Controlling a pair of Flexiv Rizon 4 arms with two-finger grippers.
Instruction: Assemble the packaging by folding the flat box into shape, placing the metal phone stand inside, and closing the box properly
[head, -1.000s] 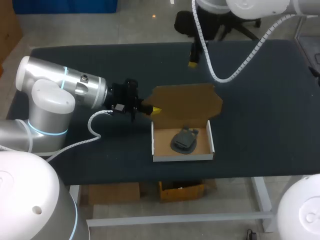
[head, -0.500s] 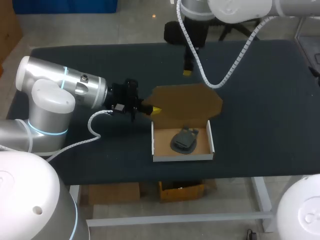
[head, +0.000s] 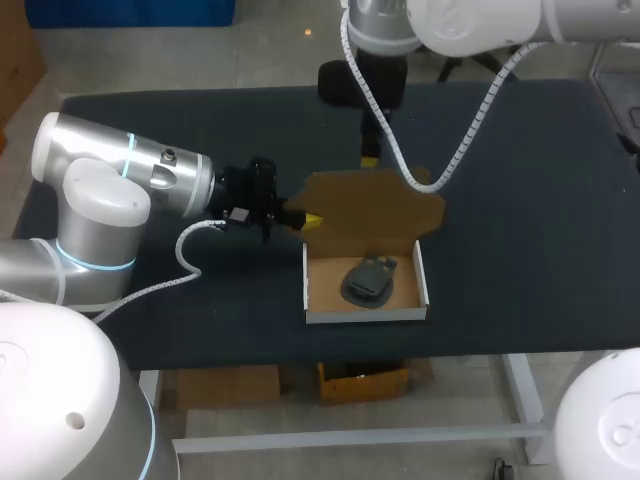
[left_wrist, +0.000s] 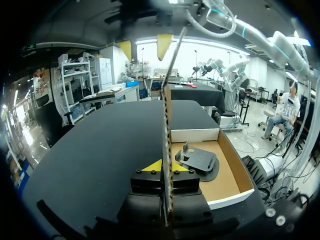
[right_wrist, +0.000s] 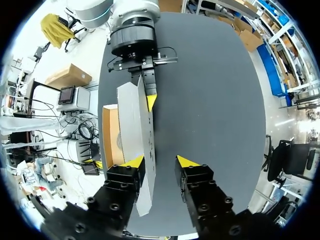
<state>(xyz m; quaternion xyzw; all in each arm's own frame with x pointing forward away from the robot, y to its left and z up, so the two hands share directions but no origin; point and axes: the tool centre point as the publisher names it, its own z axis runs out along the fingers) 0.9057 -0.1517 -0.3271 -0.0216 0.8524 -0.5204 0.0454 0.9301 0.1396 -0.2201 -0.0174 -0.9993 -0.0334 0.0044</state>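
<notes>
Box (head: 366, 316) sits folded and open on the table (head: 520, 200). Phone stand (head: 367, 281) lies flat inside the box, so the placing step looks done. Lid (head: 375, 205) rises from the box's back wall, roughly upright, not closed.

Left jaws pinch the lid's side edge just above the box's back corner, on the left arm's side. The left wrist view shows one yellow tip on each face of the cardboard. Judged as a steadying hold, so the flap does not flop while the other arm works.

Right jaws are spread and hover over the lid's top edge, beyond the box's back wall. In the right wrist view the lid's edge runs between the tips, nearer one of them; contact unclear. Likely lined up to catch the lid and fold it down over the box. Closing is left to do.
</notes>
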